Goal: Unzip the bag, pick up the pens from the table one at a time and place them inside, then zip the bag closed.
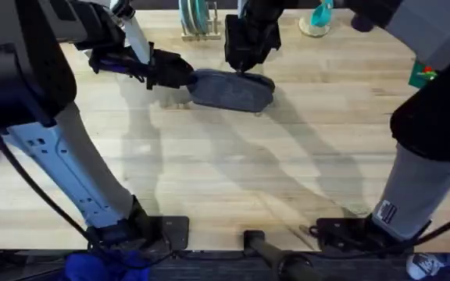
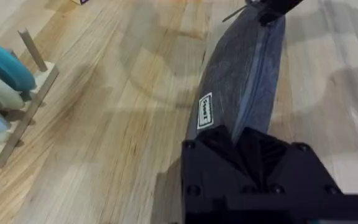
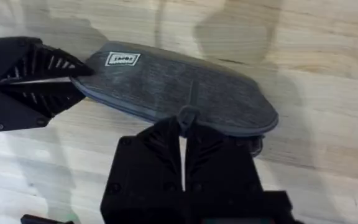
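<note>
- Two grippers meet at your bag [image 1: 233,90], which is held above the table [image 1: 233,179] near its far edge.
- Your left gripper [image 2: 248,144] is clamped on the bag's left end, beside the white label [image 2: 204,111].
- Your right gripper [image 3: 183,138] is pinched together on the zipper pull [image 3: 186,116] at the bag's long edge.
- You have a rack of discs [image 1: 198,19] standing behind the bag.

The pouch's [image 1: 233,90] left end sits hidden inside the left gripper [image 1: 180,74] — its zipper pull [image 3: 186,115] is covered by the right gripper's [image 3: 182,146] jaws.
</note>
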Controlling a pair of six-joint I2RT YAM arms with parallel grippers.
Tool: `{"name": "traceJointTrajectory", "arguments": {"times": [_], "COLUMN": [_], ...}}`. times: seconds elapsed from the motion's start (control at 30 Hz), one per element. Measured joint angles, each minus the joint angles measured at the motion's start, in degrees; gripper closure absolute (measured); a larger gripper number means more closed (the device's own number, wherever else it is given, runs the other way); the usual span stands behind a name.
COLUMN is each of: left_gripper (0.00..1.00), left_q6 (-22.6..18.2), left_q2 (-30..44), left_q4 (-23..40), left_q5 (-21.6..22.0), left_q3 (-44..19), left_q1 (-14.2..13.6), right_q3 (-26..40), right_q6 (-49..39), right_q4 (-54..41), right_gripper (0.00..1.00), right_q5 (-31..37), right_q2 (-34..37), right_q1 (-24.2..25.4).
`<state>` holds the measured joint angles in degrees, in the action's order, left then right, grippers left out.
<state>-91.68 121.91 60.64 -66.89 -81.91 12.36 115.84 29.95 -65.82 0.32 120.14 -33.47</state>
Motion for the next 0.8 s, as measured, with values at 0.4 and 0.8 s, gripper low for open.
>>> {"name": "traceJointTrajectory", "arguments": {"times": [0.4, 0.8], "left_gripper": [0.959, 0.96], "left_q6": [0.02, 0.61], "left_q2": [0.02, 0.01], "left_q4": [0.04, 0.15], "left_q5": [-0.02, 0.0], "left_q3": [0.0, 0.0], "left_q1": [-0.07, -0.07], "right_q3": [0.36, 0.35], "right_q6": [0.04, 0.07], "right_q4": [-4.27, -7.19], "right_gripper": [0.968, 0.968], "right_q5": [2.74, 4.66], "right_q2": [0.0, 0.0], "right_q1": [-0.04, 0.81]}}
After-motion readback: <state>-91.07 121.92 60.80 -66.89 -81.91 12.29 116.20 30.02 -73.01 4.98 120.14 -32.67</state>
